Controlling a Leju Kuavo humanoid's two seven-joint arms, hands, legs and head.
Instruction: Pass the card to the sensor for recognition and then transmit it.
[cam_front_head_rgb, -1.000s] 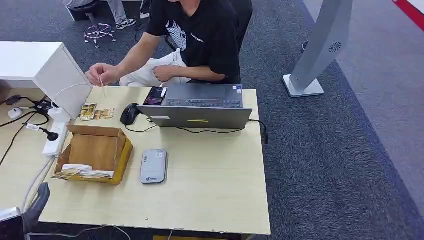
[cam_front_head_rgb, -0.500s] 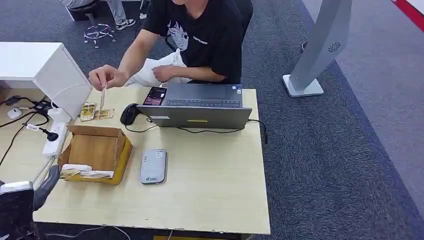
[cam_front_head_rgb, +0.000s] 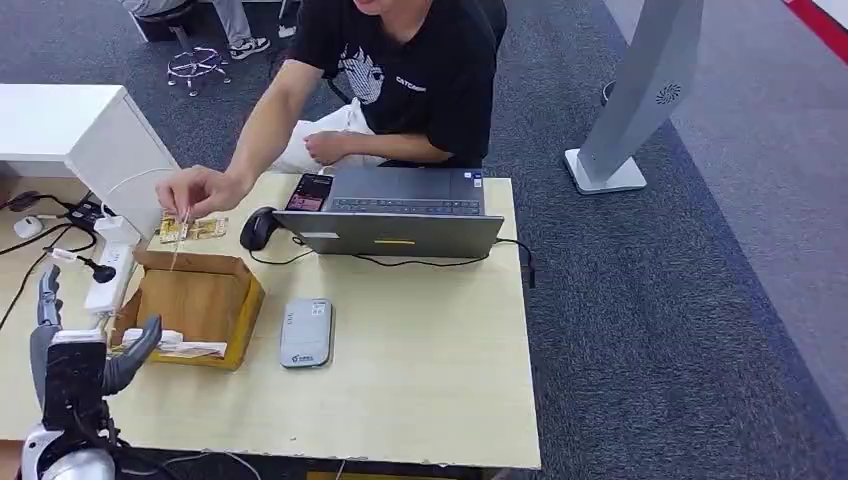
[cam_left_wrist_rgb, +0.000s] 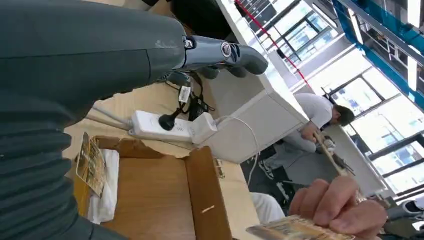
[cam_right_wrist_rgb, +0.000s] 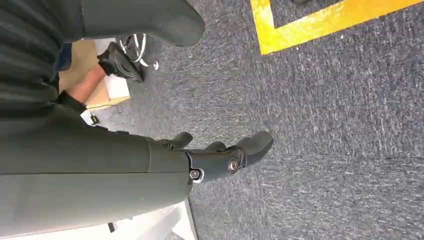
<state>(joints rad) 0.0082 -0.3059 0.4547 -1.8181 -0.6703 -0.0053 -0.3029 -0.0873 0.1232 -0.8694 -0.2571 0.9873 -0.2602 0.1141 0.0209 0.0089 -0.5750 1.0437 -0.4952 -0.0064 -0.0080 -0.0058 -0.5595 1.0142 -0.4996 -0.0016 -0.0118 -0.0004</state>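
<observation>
A person's hand pinches a thin card edge-on above the back rim of the open cardboard box; the left wrist view shows that card under the person's fingers. More cards lie in the box's front end. The grey card sensor lies flat on the table just right of the box. My left hand is raised at the table's front left, fingers spread, holding nothing, a short way left of the box. My right hand hangs over grey carpet, fingers extended and empty.
A laptop, a black mouse and a phone sit at the table's far side before the seated person. Two cards lie near the mouse. A white power strip with cables runs left of the box. A grey kiosk base stands at right.
My left hand has risen into view at the table's front left and spread its fingers. The person's hand has lowered the card from above the table to the box's back rim.
</observation>
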